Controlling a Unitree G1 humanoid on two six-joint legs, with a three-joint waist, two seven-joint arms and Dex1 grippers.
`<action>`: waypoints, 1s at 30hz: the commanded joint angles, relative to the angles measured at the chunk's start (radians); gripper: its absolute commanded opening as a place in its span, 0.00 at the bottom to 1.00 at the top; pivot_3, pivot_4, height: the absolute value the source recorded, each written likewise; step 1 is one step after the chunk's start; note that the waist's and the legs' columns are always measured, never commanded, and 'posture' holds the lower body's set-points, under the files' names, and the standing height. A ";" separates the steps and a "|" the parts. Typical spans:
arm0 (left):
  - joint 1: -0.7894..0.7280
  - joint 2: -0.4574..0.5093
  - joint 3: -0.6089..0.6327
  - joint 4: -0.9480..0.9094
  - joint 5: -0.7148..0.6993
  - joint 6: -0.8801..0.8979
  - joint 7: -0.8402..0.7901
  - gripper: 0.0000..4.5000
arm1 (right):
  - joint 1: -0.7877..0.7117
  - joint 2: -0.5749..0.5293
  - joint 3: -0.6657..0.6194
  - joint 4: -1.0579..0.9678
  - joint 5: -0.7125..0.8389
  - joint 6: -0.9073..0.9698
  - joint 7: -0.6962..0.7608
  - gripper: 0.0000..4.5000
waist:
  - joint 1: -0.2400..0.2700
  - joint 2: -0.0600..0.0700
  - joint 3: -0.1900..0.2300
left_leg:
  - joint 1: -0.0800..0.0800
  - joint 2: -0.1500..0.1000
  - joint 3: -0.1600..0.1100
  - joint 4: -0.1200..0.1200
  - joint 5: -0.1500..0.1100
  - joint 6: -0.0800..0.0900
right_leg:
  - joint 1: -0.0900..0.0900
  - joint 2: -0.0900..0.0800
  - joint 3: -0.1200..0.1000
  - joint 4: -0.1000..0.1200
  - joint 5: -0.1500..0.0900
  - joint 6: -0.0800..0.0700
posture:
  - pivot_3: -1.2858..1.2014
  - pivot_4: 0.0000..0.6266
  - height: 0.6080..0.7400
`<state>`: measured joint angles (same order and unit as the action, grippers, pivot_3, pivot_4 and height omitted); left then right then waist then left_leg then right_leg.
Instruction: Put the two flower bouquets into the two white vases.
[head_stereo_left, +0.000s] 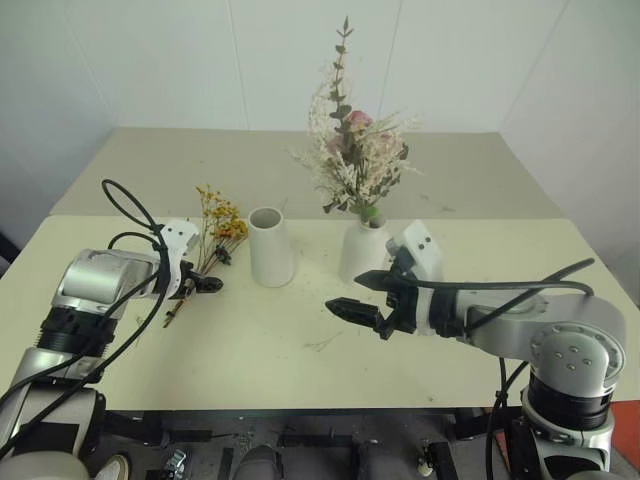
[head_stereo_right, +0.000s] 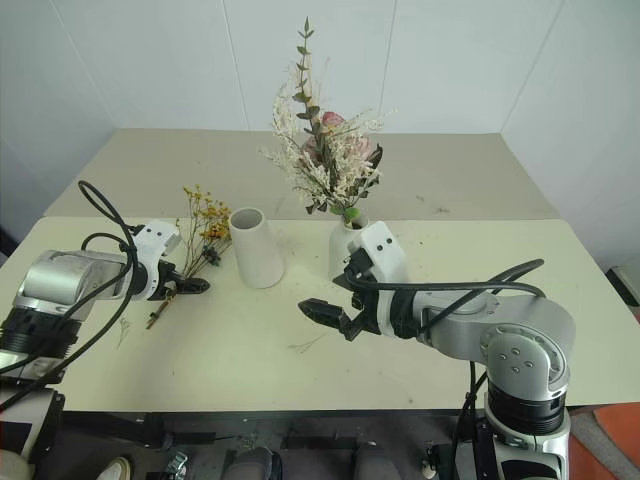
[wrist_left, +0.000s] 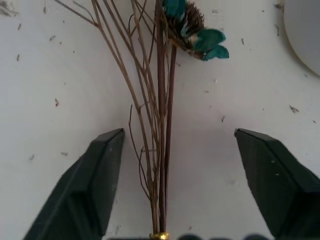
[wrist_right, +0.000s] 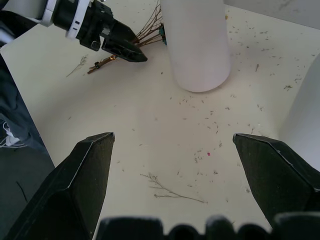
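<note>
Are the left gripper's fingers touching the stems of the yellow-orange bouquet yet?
Apart. In the left wrist view, the left gripper straddles the yellow-orange bouquet stems with bare table visible between each finger and the stems.

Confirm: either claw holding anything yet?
Nothing held. Left claw stands open astride the yellow bouquet's stems on the table; right claw is open and empty.

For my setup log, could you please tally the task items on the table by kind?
White vases: 2, the cone vase and the round vase.
Bouquets: 2, the yellow-orange bouquet and the cream-and-pink bouquet.
Total: 4.
</note>
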<state>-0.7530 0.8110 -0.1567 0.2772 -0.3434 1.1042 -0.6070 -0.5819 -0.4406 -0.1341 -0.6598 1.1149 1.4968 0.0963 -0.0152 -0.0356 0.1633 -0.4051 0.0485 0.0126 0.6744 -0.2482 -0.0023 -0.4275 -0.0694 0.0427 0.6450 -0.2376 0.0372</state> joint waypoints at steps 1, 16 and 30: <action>-0.051 -0.016 -0.015 0.067 0.055 -0.057 -0.024 0.58 | -0.002 -0.006 -0.016 -0.033 0.030 -0.001 -0.015 1.00 | 0.001 0.000 0.000 | 0.000 0.000 0.000 0.000 0.000 0.000 | 0.000 0.000 0.000 0.000 0.000 0.000 | 0.52 0.24 1.00; -0.084 -0.066 0.089 0.145 0.131 -0.133 0.026 0.00 | 0.024 -0.022 0.009 -0.035 0.035 -0.030 -0.036 1.00 | 0.000 0.000 0.000 | 0.000 0.000 -0.001 0.001 0.000 0.000 | 0.000 0.000 0.000 0.001 0.000 0.000 | 0.52 0.24 1.00; -0.451 -0.289 0.662 0.357 -0.256 -0.658 -0.046 0.00 | 0.203 -0.155 0.096 -0.191 -0.257 -0.397 0.103 1.00 | 0.004 -0.003 0.002 | -0.005 -0.005 -0.003 0.003 0.000 0.000 | 0.003 -0.007 -0.004 -0.004 0.002 0.005 | 0.52 0.24 1.00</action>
<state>-1.1653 0.5357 0.4673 0.6299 -0.5169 0.4898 -0.5526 -0.3879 -0.5832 -0.0151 -0.8059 0.8930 1.1706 0.1803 -0.0116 -0.0389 0.1652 -0.4100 0.0430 0.0098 0.6782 -0.2482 -0.0024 -0.4243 -0.0763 0.0387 0.6406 -0.2354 0.0426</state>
